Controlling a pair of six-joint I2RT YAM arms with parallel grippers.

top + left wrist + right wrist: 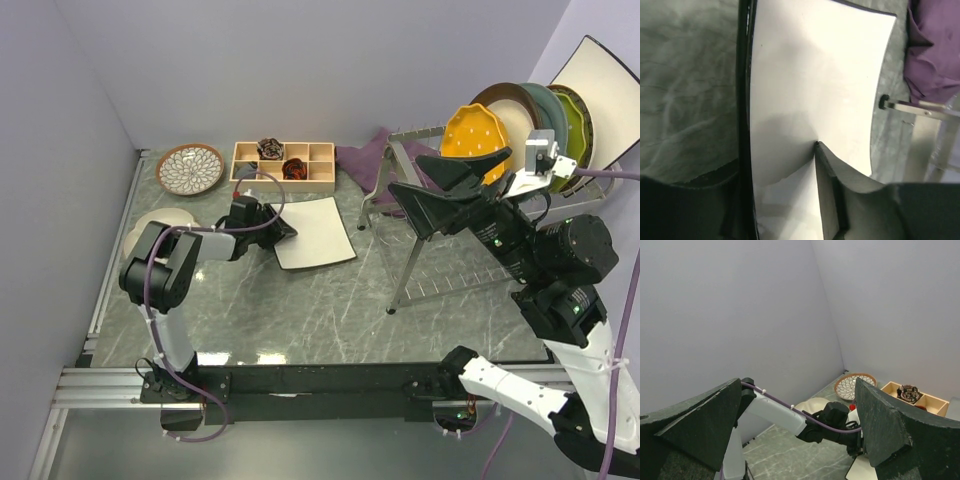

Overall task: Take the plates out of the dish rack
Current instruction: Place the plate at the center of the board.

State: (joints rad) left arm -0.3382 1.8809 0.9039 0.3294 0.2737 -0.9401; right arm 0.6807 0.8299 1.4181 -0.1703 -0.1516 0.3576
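The dish rack [440,235] stands at the right. Its far end holds upright plates: orange scalloped [473,130], brown-rimmed [512,105], teal [548,112], yellow-green [577,120] and a white square [603,80]. A second white square plate [318,233] lies flat on the table. My left gripper [282,228] straddles its left edge, open, one finger [840,190] standing off the white face [810,75]. A petal-patterned plate [190,168] and a cream plate [150,228] lie at the left. My right gripper [450,185] hovers open above the rack with nothing between its fingers [895,430].
A wooden compartment tray [283,165] with small items sits at the back. A purple cloth [365,158] lies beside the rack's left legs [920,107]. Walls close in on the left and behind. The left arm [780,412] stretches across the table's left part.
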